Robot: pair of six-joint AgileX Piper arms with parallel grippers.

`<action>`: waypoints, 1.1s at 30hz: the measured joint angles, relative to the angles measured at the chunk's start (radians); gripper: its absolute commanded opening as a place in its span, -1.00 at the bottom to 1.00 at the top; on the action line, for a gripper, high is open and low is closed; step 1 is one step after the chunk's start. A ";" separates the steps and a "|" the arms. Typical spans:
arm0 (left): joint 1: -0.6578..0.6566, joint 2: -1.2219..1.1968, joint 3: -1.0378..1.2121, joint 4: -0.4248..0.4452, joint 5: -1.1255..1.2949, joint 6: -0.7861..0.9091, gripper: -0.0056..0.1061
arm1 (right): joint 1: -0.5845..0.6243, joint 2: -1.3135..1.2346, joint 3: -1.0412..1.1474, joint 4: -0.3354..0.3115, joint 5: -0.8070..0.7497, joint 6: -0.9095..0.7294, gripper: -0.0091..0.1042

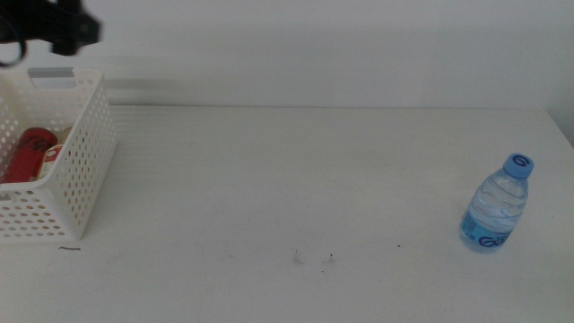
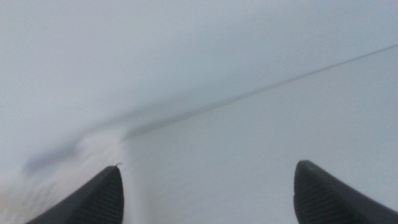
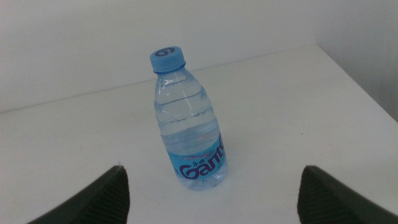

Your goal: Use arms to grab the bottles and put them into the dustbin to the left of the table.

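Note:
A small clear water bottle (image 1: 496, 205) with a blue cap stands upright near the right edge of the table (image 1: 296, 179). In the right wrist view the water bottle (image 3: 188, 124) stands just ahead of my right gripper (image 3: 214, 171), which is open, its jaws wide apart on either side of it and not touching it. The white perforated dustbin (image 1: 85, 170) sits at the far left, with a red can (image 1: 29, 152) lying inside. My left arm (image 1: 58, 27) hovers above the dustbin's back. The left gripper (image 2: 209, 168) is open and holds nothing.
Something pale lies beside the can in the dustbin, mostly hidden by the wall. A few dark specks (image 1: 312, 258) mark the tabletop near the front. The table's right edge runs close to the bottle. A white wall stands behind.

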 measured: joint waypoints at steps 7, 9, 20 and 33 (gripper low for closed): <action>-0.230 -0.320 0.319 -0.308 -0.144 0.331 0.78 | 0.000 0.000 0.000 0.000 0.000 0.000 0.58; -0.266 -0.389 0.387 -0.360 -0.149 0.367 0.78 | 0.000 0.000 0.000 0.000 0.000 0.000 0.58; -0.289 -0.525 0.456 -0.395 -0.066 0.393 0.78 | 0.000 0.000 0.000 0.000 0.000 0.000 0.58; -0.291 -0.527 0.458 -0.395 -0.051 0.395 0.78 | 0.000 0.000 0.000 0.000 -0.091 0.000 0.58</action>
